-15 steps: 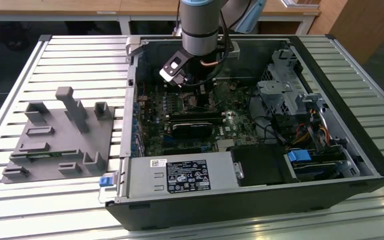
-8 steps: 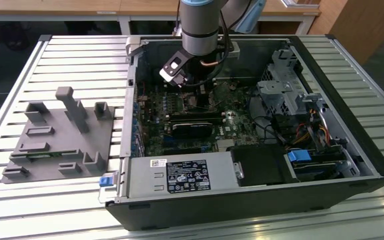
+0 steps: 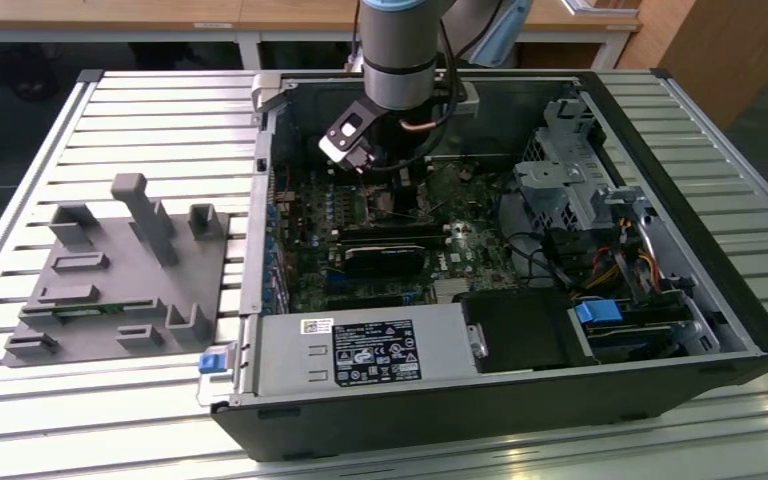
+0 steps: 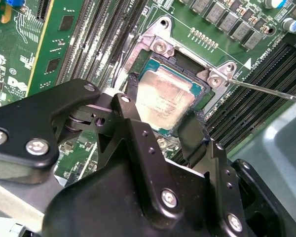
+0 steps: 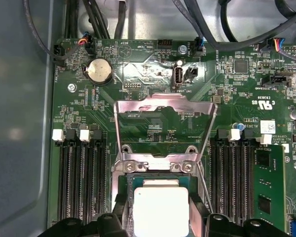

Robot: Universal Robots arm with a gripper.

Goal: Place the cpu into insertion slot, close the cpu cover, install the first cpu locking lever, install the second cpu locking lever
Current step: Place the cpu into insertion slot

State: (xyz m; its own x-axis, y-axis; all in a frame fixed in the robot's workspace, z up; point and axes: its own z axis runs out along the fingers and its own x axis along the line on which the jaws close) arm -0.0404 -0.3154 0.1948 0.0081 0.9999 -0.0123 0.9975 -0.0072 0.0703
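- Not gripping the cpu point(image 4: 163, 96): hand point(image 4: 161, 107) is open over it, with the matte black fingers point(image 4: 138, 143) astride it in the second wrist view.
- The cpu is a flat square with a pale silvery-tan lid, a dull smeared face and a thin green border. It sits in the insertion slot point(image 4: 187, 63); can't tell if it's fully seated.
- Slot: square dark frame inside a bright stamped-metal bracket with round screw heads.
- cpu cover point(image 5: 163, 102): thin shiny steel frame with a big cut-out centre, swung up open on its hinge at one slot edge.
- Thin steel lever rod point(image 4: 266, 91) runs off from one bracket corner.
- Green motherboard point(image 5: 89, 103) all around, with long black ribbed memory slots point(image 5: 84, 182) on both sides of the slot and a round silver coin cell point(image 5: 98, 70).
- Exterior view: the board lies in an open black tower case point(image 3: 491, 425) on a slatted metal desk point(image 3: 131, 100). A grey moulded fixture block point(image 3: 117, 270) sits at the exterior view's left of the case.
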